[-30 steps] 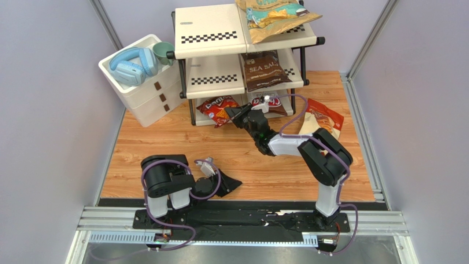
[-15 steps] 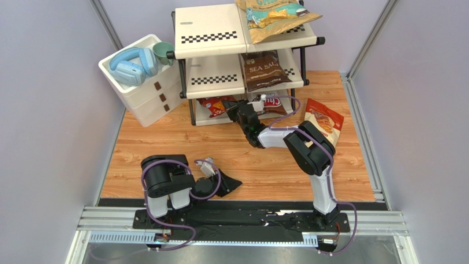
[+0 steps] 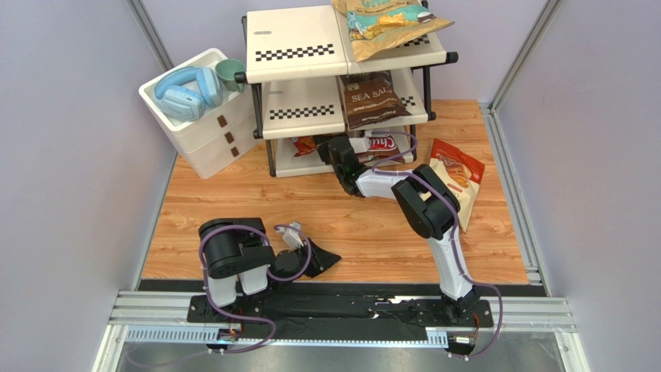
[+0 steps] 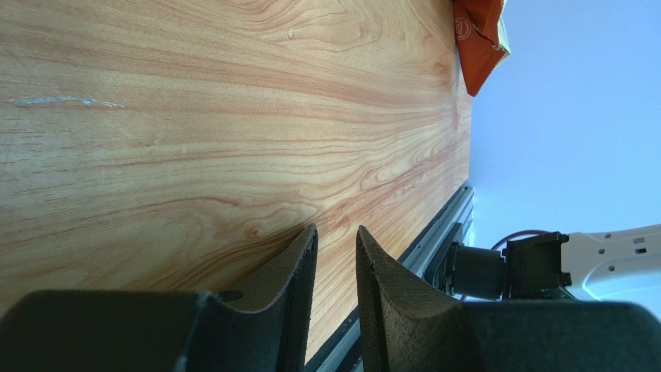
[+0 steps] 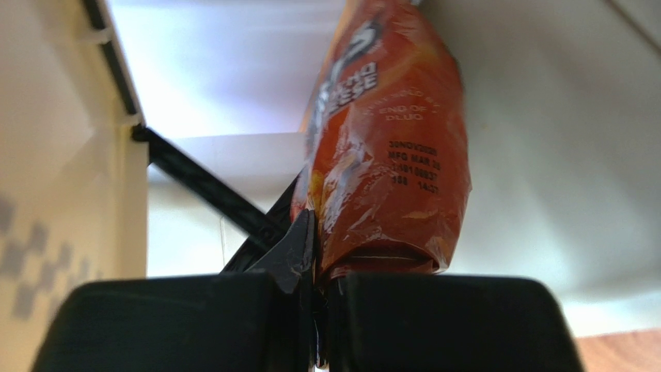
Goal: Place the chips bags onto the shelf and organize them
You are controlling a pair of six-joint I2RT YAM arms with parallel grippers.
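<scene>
Nearest us, our left jaws sit low over the table (image 4: 194, 116), parted by a narrow slit and gripping nothing, with bare wood running ahead of them to the table's edge. Farther out, our right jaws are clenched on an end seam of the red Doritos bag (image 5: 388, 155), which reaches ahead of them under the middle tier of the shelf (image 3: 295, 46), with a black frame bar (image 5: 202, 186) close alongside and the Chuba bag (image 3: 385, 143) just to their right. Beyond, the Sea Salt bag (image 3: 372, 97) fills that tier's right half, with open cream surface to its left.
</scene>
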